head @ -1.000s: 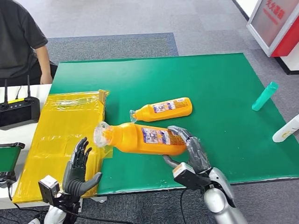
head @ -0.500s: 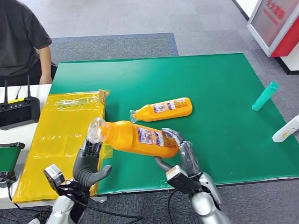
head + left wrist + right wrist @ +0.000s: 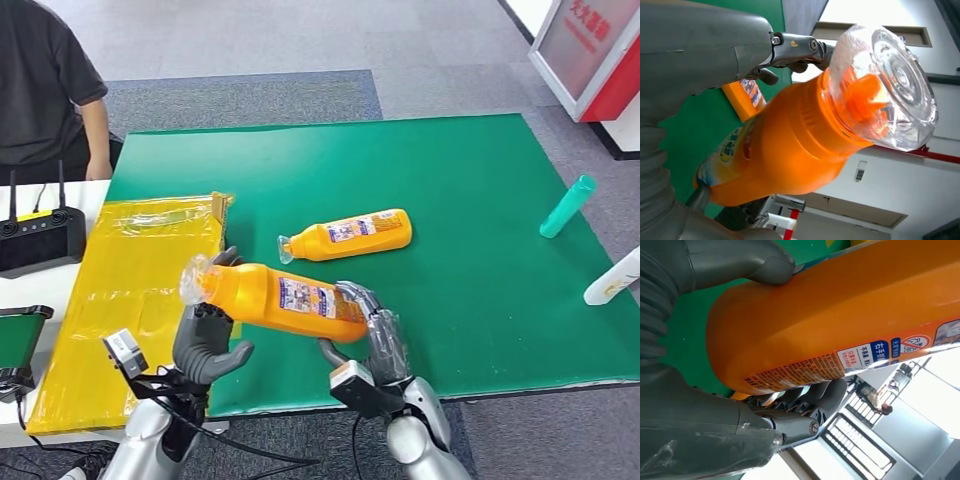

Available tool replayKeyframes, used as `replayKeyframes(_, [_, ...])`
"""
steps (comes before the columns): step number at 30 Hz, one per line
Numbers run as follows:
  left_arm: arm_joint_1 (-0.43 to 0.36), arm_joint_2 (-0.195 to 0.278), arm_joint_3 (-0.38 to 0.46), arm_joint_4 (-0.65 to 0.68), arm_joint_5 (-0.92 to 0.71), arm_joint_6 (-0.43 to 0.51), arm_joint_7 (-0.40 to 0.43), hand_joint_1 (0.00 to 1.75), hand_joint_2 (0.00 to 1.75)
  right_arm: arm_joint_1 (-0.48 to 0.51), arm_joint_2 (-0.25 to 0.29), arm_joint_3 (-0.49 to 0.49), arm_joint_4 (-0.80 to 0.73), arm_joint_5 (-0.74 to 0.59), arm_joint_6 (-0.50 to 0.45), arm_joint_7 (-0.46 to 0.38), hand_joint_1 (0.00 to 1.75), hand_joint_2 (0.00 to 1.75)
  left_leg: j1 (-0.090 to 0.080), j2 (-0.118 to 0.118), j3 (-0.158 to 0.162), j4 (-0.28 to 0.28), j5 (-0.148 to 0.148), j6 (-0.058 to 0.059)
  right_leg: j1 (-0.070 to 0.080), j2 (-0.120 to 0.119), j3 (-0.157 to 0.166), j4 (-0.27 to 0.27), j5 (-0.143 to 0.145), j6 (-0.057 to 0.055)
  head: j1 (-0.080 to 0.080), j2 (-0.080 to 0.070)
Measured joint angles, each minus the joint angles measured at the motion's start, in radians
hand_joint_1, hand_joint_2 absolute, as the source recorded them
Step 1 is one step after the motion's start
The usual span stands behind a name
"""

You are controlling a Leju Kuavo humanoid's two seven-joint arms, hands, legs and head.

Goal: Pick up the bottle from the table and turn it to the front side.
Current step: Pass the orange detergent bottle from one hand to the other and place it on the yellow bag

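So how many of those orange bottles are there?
2. One orange bottle is lifted above the table's near edge, with the right hand at its base and the left hand near its neck. The other lies on the green mat.

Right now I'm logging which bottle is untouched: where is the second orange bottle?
In the head view the second orange bottle lies on the green mat, just beyond the held bottle.

Light: bright, even overhead light is filling the head view.
Shadows: the lying orange bottle (image 3: 347, 235) is casting only a faint, soft shadow.
Glare: pale background is blowing out in both wrist views.
Blur: the clear cap (image 3: 889, 85) is smearing slightly.
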Motion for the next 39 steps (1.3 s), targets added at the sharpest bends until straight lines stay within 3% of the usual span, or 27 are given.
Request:
replayKeyframes(9, [-0.002, -0.012, -0.008, 0.010, 0.030, 0.019, 0.018, 0.00, 1.75, 0.000, 0.001, 0.020, 0.004, -0.008, -0.033, -0.004, 1.75, 1.75, 0.000, 0.000, 0.000, 0.000, 0.000, 0.000, 0.000, 0.000, 0.000, 0.000, 0.000, 0.000, 0.000, 0.000])
replayKeyframes(11, [-0.003, -0.013, -0.008, 0.013, 0.034, 0.021, 0.019, 0.07, 1.75, 0.000, 0.001, 0.022, 0.004, -0.007, -0.036, -0.004, 1.75, 1.75, 0.000, 0.000, 0.000, 0.000, 0.000, 0.000, 0.000, 0.000, 0.000, 0.000, 0.000, 0.000, 0.000, 0.000])
replayKeyframes(12, [-0.003, -0.014, -0.008, 0.015, 0.036, 0.023, 0.020, 0.17, 1.75, 0.000, 0.001, 0.023, 0.004, -0.007, -0.039, -0.004, 1.75, 1.75, 0.000, 0.000, 0.000, 0.000, 0.000, 0.000, 0.000, 0.000, 0.000, 0.000, 0.000, 0.000, 0.000, 0.000])
replayKeyframes(16, [-0.003, -0.019, -0.010, 0.022, 0.038, 0.034, 0.025, 1.54, 1.75, 0.000, 0.001, 0.023, -0.002, -0.011, -0.056, -0.003, 1.75, 1.75, 0.000, 0.000, 0.000, 0.000, 0.000, 0.000, 0.000, 0.000, 0.000, 0.000, 0.000, 0.000, 0.000, 0.000])
replayKeyframes(17, [-0.003, -0.020, -0.012, 0.024, 0.037, 0.037, 0.026, 1.68, 1.75, 0.000, 0.001, 0.024, -0.005, -0.012, -0.058, -0.002, 1.75, 1.75, 0.000, 0.000, 0.000, 0.000, 0.000, 0.000, 0.000, 0.000, 0.000, 0.000, 0.000, 0.000, 0.000, 0.000])
replayKeyframes(19, [-0.004, -0.024, -0.019, 0.029, 0.032, 0.047, 0.028, 1.75, 1.75, -0.001, 0.001, 0.025, -0.008, -0.011, -0.062, -0.001, 1.75, 1.75, 0.000, 0.000, 0.000, 0.000, 0.000, 0.000, 0.000, 0.000, 0.000, 0.000, 0.000, 0.000, 0.000, 0.000])
replayKeyframes(30, [-0.023, -0.031, -0.026, 0.049, 0.020, 0.067, 0.028, 1.75, 1.75, 0.002, 0.001, 0.029, -0.022, -0.007, -0.072, 0.004, 1.75, 1.75, 0.000, 0.000, 0.000, 0.000, 0.000, 0.000, 0.000, 0.000, 0.000, 0.000, 0.000, 0.000, 0.000, 0.000])
replayKeyframes(33, [-0.027, -0.031, -0.028, 0.052, 0.018, 0.070, 0.028, 1.23, 1.75, 0.004, 0.001, 0.029, -0.026, -0.006, -0.076, 0.004, 1.75, 1.75, 0.000, 0.000, 0.000, 0.000, 0.000, 0.000, 0.000, 0.000, 0.000, 0.000, 0.000, 0.000, 0.000, 0.000])
replayKeyframes(34, [-0.029, -0.031, -0.028, 0.053, 0.016, 0.072, 0.028, 0.79, 1.75, 0.005, 0.001, 0.030, -0.028, -0.005, -0.077, 0.004, 1.75, 1.75, 0.000, 0.000, 0.000, 0.000, 0.000, 0.000, 0.000, 0.000, 0.000, 0.000, 0.000, 0.000, 0.000, 0.000])
replayKeyframes(37, [-0.031, -0.031, -0.031, 0.054, 0.012, 0.080, 0.028, 0.00, 1.75, 0.007, 0.001, 0.034, -0.035, -0.004, -0.079, 0.005, 1.75, 1.75, 0.000, 0.000, 0.000, 0.000, 0.000, 0.000, 0.000, 0.000, 0.000, 0.000, 0.000, 0.000, 0.000, 0.000])
replayKeyframes(39, [-0.030, -0.031, -0.035, 0.057, 0.006, 0.086, 0.029, 0.00, 1.75, 0.006, 0.001, 0.041, -0.041, -0.003, -0.081, 0.006, 1.75, 1.75, 0.000, 0.000, 0.000, 0.000, 0.000, 0.000, 0.000, 0.000, 0.000, 0.000, 0.000, 0.000, 0.000, 0.000])
